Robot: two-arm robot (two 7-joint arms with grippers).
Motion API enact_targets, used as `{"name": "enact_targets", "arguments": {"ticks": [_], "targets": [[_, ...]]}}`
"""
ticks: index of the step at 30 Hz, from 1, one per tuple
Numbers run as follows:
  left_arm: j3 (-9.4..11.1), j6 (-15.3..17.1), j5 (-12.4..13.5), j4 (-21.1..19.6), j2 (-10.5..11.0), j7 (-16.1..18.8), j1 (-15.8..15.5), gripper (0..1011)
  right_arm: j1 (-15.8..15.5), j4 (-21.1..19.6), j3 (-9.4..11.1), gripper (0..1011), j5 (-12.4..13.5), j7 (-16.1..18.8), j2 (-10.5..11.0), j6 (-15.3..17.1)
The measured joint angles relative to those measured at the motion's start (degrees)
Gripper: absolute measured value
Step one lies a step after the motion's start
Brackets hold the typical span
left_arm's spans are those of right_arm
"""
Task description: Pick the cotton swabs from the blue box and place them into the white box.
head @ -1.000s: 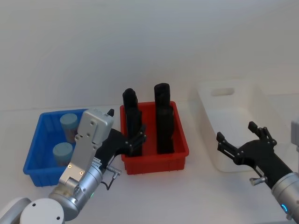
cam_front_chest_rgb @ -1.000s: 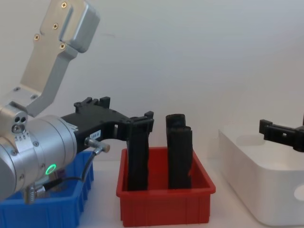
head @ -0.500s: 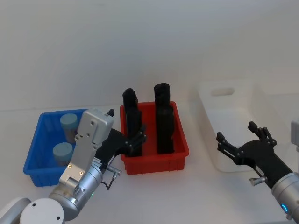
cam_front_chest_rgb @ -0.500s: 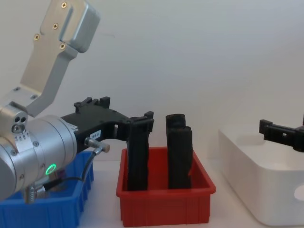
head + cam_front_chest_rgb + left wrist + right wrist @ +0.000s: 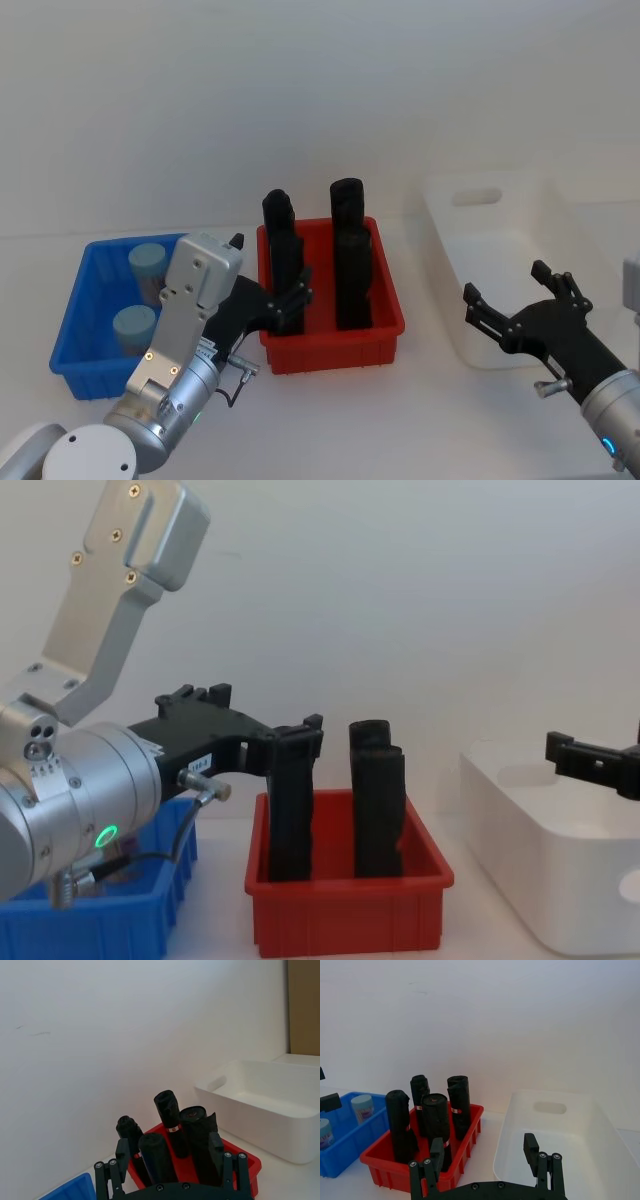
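Head view: two swabs (image 5: 133, 324) stand in the blue box (image 5: 62, 345) at the left; the white box (image 5: 500, 250) at the right holds nothing visible. The left gripper (image 5: 270, 290) hangs released and empty by the red bin (image 5: 330, 352), just right of the blue box. The right gripper (image 5: 505, 282) hangs released and empty at the white box's near end. Status, as judged: no transfer completed; both swabs remain to be moved.

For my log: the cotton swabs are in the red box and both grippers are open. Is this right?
No. The head view shows the cotton swabs in the blue box, not the red box. The left gripper and right gripper are open.
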Motion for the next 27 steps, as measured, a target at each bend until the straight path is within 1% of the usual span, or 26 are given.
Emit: {"name": "enact_targets", "arguments": {"ticks": [6, 12, 17, 22, 25, 26, 27], "targets": [[-0.34, 0.61, -0.16, 0.12, 0.11, 0.4, -0.01, 1004, 0.0, 0.0, 0.0, 1002, 0.0, 0.0, 0.0, 0.0], [-1.09, 1.92, -0.96, 0.35, 0.47, 1.61, 0.02, 1004, 0.0, 0.0, 0.0, 1002, 0.0, 0.0, 0.0, 0.0], [-1.81, 3.19, -2.02, 0.62, 0.82, 2.56, 0.11, 1004, 0.0, 0.0, 0.0, 1002, 0.0, 0.0, 0.0, 0.0], [-2.84, 4.73, -4.01, 1.28, 1.31, 3.43, 0.25, 1004, 0.0, 0.0, 0.0, 1002, 0.0, 0.0, 0.0, 0.0], [-3.1, 5.07, -4.48, 1.48, 1.43, 3.52, 0.26, 1004, 0.0, 0.0, 0.0, 1002, 0.0, 0.0, 0.0, 0.0], [-3.5, 5.68, -5.29, 1.86, 1.6, 3.6, 0.26, 1004, 0.0, 0.0, 0.0, 1002, 0.0, 0.0, 0.0, 0.0], [-3.59, 5.84, -5.51, 1.96, 1.63, 3.61, 0.26, 1004, 0.0, 0.0, 0.0, 1002, 0.0, 0.0, 0.0, 0.0]]}}
